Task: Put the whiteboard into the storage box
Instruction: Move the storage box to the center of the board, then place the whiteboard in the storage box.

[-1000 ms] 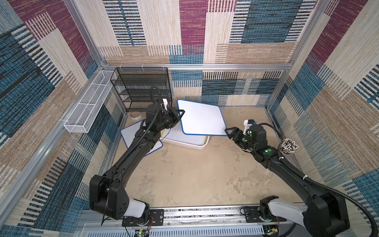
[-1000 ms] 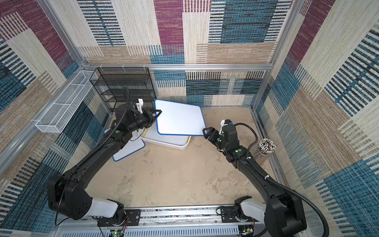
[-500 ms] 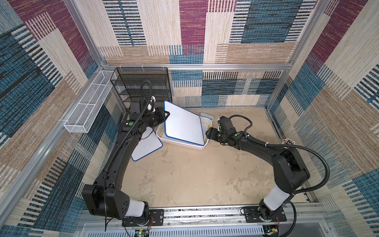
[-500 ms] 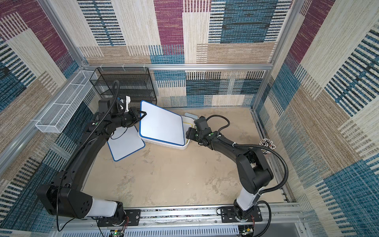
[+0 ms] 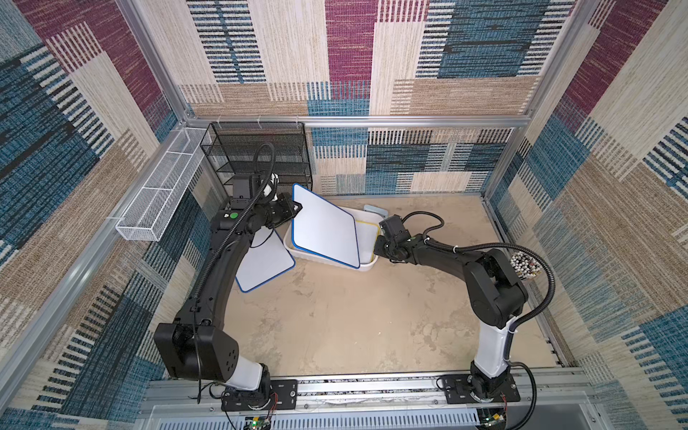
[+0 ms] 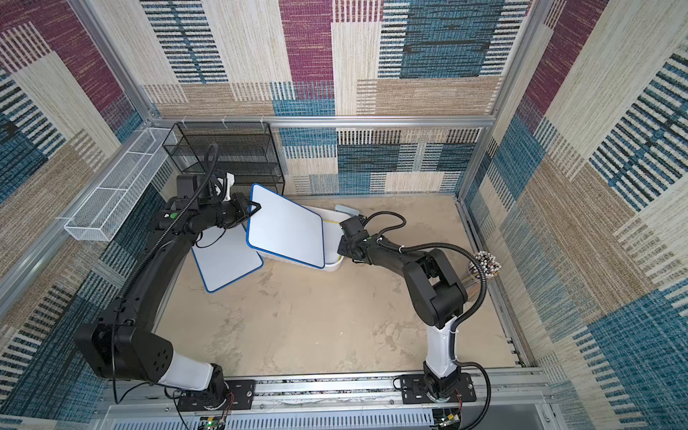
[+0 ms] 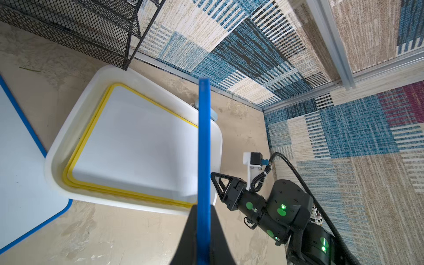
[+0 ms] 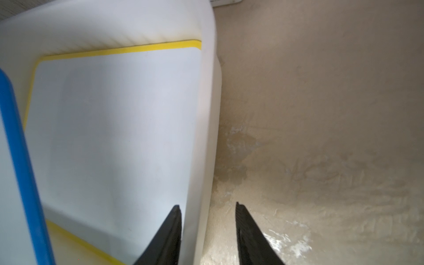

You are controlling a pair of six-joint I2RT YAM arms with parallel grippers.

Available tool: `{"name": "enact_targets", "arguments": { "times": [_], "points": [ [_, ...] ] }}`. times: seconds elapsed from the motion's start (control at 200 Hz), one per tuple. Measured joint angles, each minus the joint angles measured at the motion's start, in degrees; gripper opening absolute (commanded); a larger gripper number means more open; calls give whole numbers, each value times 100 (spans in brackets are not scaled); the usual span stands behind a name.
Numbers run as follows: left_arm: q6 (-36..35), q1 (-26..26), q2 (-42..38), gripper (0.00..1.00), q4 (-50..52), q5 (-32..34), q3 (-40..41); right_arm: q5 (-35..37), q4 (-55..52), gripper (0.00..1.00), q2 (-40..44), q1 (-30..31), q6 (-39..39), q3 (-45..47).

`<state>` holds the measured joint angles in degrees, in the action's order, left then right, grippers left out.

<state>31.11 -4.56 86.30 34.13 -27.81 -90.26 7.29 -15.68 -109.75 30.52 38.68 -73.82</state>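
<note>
The left gripper (image 5: 295,206) is clamped tight on the left edge of the blue-framed whiteboard (image 5: 324,228). It holds the board tilted over the storage box (image 5: 368,263) with its right edge low, apparently so it can slide in on top of the yellow-framed whiteboard (image 7: 133,146) lying inside. The right gripper (image 8: 207,204) straddles the box's right wall, probably to steady it. Its jaws are partly apart, one finger inside and one outside with a gap, so it grips nothing yet.
</note>
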Motion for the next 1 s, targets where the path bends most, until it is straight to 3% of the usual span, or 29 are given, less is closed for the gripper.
{"name": "enact_targets", "arguments": {
  "times": [0.276, 0.731, 0.807, 0.937, 1.002],
  "points": [
    [28, 28, 205, 0, -26, -275, -131, 271, 22, 28, 341, -90, -415, 573],
    [439, 0, 317, 0, -680, -898, 514, 492, -337, 33, 1488, -850, -1174, 1611],
    [520, -35, 356, 0, -839, -953, 586, 509, -348, 41, 1764, -997, -1224, 1733],
    [697, -116, 455, 0, -1165, -1075, 675, 516, -297, 70, 2317, -1064, -1272, 1871],
    [774, -168, 516, 0, -1335, -1115, 737, 474, -236, 79, 2625, -1056, -1274, 1978]
  ]
}}
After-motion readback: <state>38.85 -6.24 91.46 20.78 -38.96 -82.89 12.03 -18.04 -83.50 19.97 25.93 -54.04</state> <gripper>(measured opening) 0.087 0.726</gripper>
